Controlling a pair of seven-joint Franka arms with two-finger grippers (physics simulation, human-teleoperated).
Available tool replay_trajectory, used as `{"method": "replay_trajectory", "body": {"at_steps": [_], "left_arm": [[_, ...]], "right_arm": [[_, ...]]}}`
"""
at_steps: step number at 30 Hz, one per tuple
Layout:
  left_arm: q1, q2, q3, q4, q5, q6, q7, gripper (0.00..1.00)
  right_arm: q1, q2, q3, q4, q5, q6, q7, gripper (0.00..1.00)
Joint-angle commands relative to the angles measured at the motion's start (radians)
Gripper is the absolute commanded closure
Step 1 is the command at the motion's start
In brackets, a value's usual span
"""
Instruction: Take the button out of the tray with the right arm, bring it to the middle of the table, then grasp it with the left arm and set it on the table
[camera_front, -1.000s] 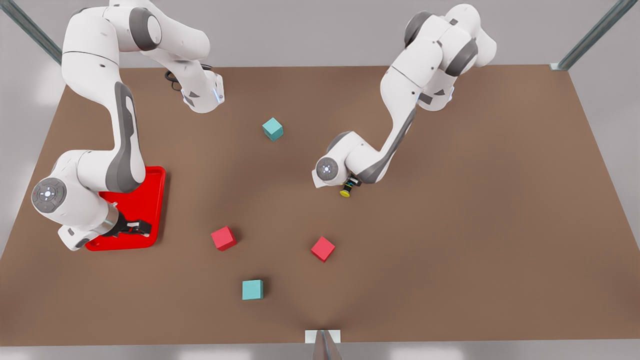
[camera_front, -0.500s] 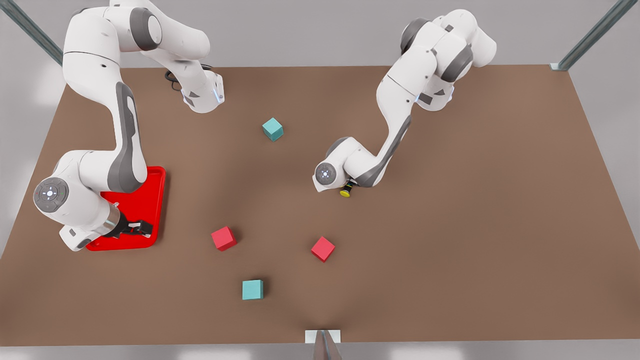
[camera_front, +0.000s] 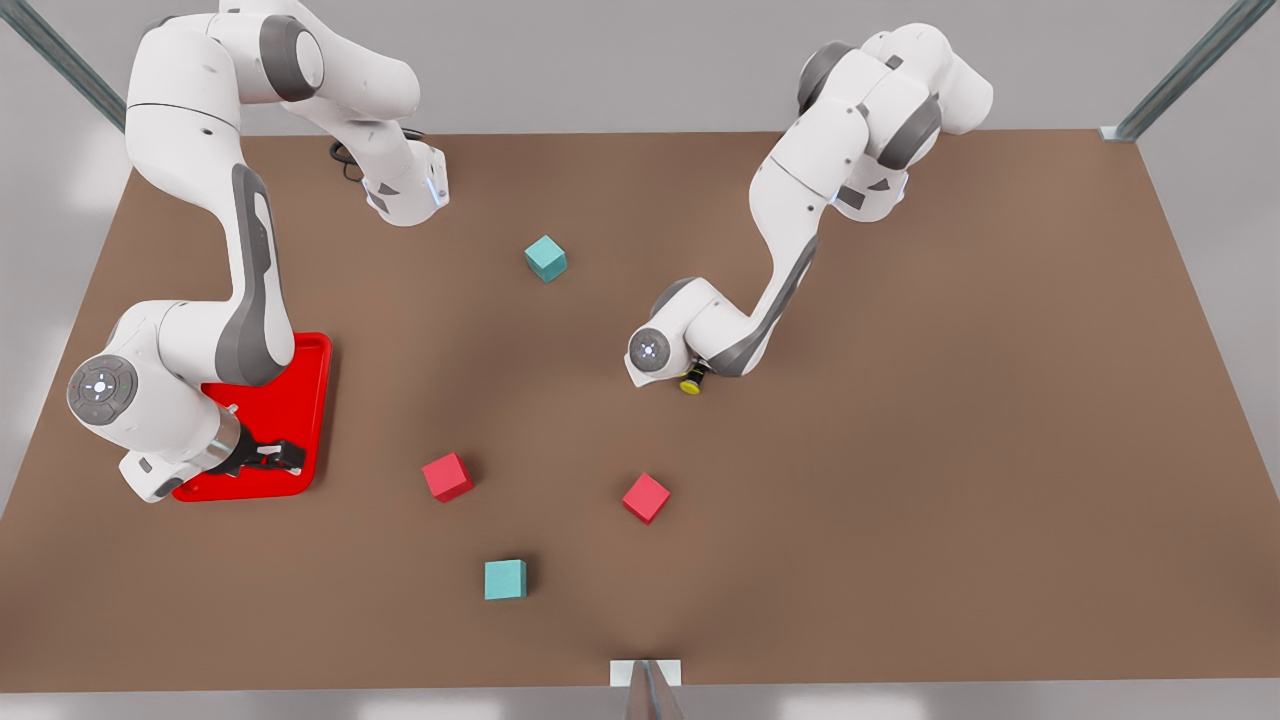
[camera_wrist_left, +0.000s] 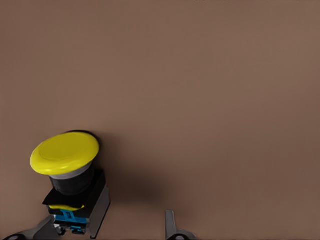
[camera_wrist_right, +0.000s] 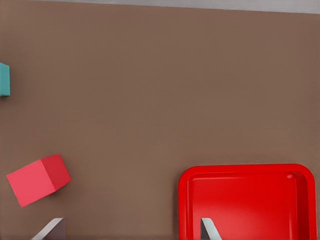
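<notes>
Left gripper (camera_front: 697, 372), a black two-finger claw on the white jointed arm based at the front view's right, hangs low over the middle of the large matte brown table (camera_front: 950, 420). Its fingers look spread: in the left wrist view one fingertip (camera_wrist_left: 171, 226) stands well clear of the button, while the other finger touches the button's black base. I judge the claw released or nearly so, not clenched.

That tiny push-button with a round yellow cap (camera_wrist_left: 65, 152) lies tilted, cap leaning outward, apparently resting on the tabletop beside the one finger.

Farther out, the right gripper (camera_front: 270, 456), also black and two-fingered, waits over the shallow bright red rectangular tray (camera_front: 300, 400) at the front view's left, its fingers apart and holding nothing.

Scattered around are two red cubes (camera_front: 446, 476) and two teal cubes (camera_front: 505, 579), none touching the button.

Risk: because the button still touches one finger and sits tilted, lifting the claw away could drag or tip it, and its round cap could let it roll.
</notes>
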Motion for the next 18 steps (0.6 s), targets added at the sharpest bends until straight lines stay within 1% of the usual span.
{"method": "replay_trajectory", "body": {"at_steps": [1,15,17,18], "left_arm": [[0.0,0.002,0.0,0.001,0.002,0.009,-0.03,0.0],[0.003,0.008,0.0,0.004,0.002,0.025,-0.029,0.01],[0.003,0.008,0.0,0.004,0.002,0.025,-0.029,0.03],[0.003,0.008,0.0,0.004,0.002,0.025,-0.029,0.1]], "right_arm": [[-0.001,-0.001,0.0,0.001,0.001,-0.002,-0.006,0.0],[0.004,0.0,0.0,-0.001,0.001,0.0,-0.006,0.0],[0.003,0.0,0.0,-0.001,0.001,-0.002,-0.006,0.0],[0.003,0.0,0.0,-0.001,0.001,0.0,-0.007,0.0]]}}
